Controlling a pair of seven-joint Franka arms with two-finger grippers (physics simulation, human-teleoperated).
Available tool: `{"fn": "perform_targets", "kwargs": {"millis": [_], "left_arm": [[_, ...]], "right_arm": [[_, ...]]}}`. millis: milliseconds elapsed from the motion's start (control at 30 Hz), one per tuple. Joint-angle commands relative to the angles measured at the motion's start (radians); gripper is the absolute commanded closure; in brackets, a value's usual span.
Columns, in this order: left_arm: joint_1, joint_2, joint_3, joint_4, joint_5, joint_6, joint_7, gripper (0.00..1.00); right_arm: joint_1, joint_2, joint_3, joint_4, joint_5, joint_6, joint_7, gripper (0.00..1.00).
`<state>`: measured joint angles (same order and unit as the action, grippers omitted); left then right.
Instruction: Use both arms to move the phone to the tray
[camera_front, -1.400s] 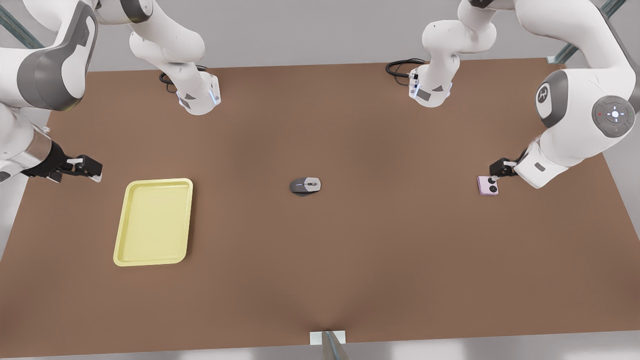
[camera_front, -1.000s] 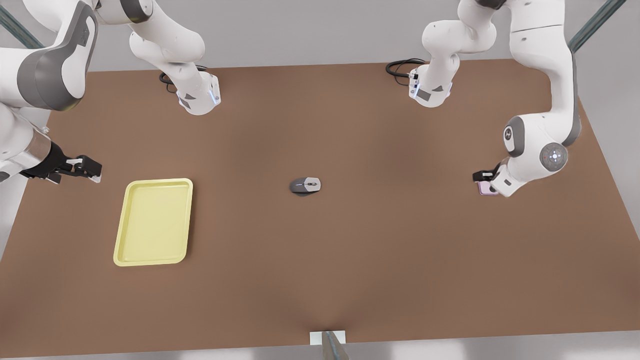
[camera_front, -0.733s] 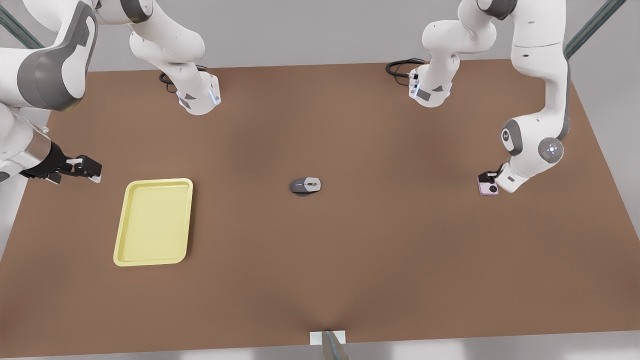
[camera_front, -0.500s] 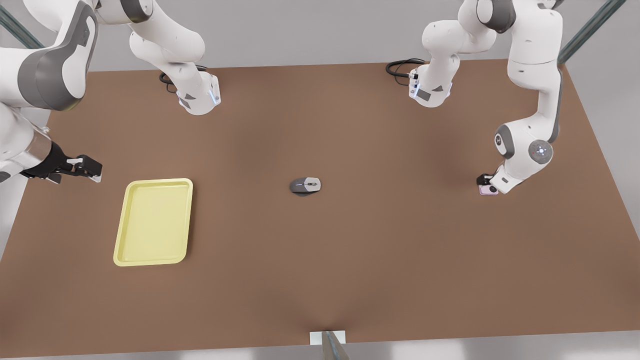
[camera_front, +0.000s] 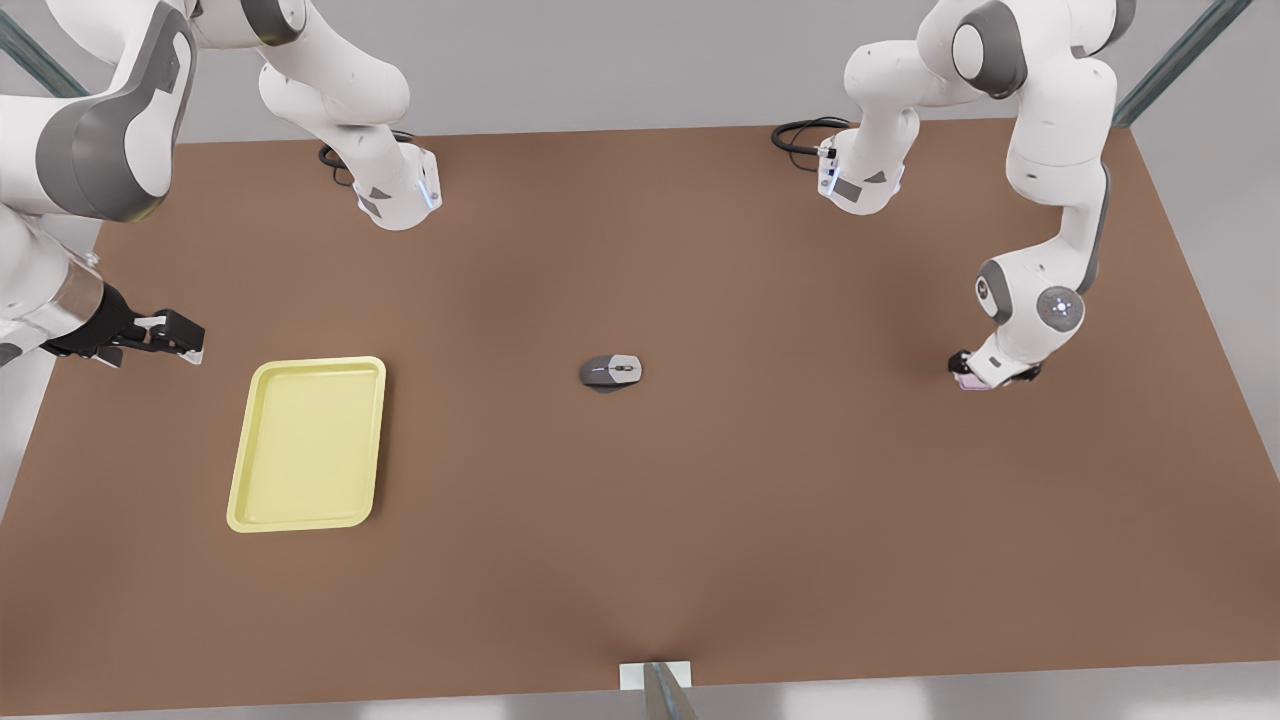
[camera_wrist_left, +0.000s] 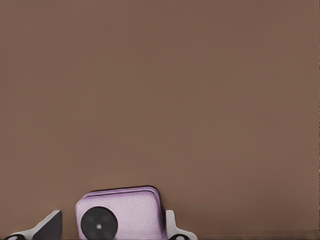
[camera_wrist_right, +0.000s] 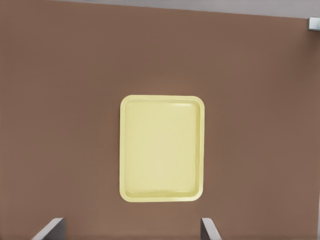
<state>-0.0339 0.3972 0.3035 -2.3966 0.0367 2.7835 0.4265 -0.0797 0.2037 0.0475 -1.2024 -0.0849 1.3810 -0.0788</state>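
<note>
Lilac phone (camera_wrist_left: 121, 213) lies flat on your brown table (camera_front: 700, 500) at the front view's right, between the spread fingers (camera_wrist_left: 170, 225) of your left gripper (camera_front: 975, 372), one on each side. Your right gripper (camera_front: 165, 335), fingers apart and empty, waits above the table beside the yellow tray (camera_front: 308, 443).

I find the tray (camera_front: 307, 444) lying on the worktop (camera_front: 640, 520) at nine o'clock, the mouse (camera_front: 611, 371) at centre, the phone (camera_front: 968, 381) well apart at three o'clock. The left gripper (camera_front: 975, 368) sits directly over the phone, its jaws either side of it. The right gripper (camera_front: 170, 335) waits just beyond the tray's ten o'clock corner, jaws apart.
</note>
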Motion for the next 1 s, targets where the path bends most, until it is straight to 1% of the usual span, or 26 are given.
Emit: {"fn": "perform_targets", "kwargs": {"millis": [0,67,100,167,233,300,500,600,967], "left_arm": [[0.000,-0.003,0.000,-0.010,-0.009,0.016,0.094,0.00],[0.000,-0.003,0.000,-0.010,-0.014,0.014,0.092,0.00],[0.000,-0.003,0.000,-0.010,-0.014,0.013,0.092,0.07],[0.000,-0.003,0.000,-0.010,-0.014,0.013,0.092,0.12],[0.000,-0.001,0.000,-0.010,-0.014,0.014,0.092,0.12],[0.000,0.002,0.000,-0.010,-0.014,0.014,0.092,0.15],[0.000,-0.001,-0.001,-0.009,-0.015,0.007,0.087,0.16],[-0.001,-0.003,-0.004,-0.006,-0.015,0.001,0.080,0.20],[0.000,0.014,-0.012,-0.006,-0.043,0.007,0.072,0.20]], "right_arm": [[0.000,-0.001,0.000,0.001,-0.001,0.000,-0.002,0.00],[-0.002,-0.001,0.000,0.003,0.000,0.000,-0.002,0.00],[-0.003,-0.001,0.000,0.004,-0.001,0.000,-0.002,0.00],[-0.003,-0.001,-0.002,0.004,-0.004,0.000,-0.001,0.00],[0.000,-0.001,0.000,0.003,-0.022,0.001,-0.001,0.00],[0.000,0.000,0.000,0.003,-0.022,0.004,-0.001,0.00],[0.000,0.000,0.000,0.003,-0.024,0.007,-0.001,0.00],[0.000,0.000,0.000,0.003,-0.024,0.007,-0.001,0.00],[0.000,0.000,0.000,0.003,-0.024,0.006,-0.002,0.00]]}}
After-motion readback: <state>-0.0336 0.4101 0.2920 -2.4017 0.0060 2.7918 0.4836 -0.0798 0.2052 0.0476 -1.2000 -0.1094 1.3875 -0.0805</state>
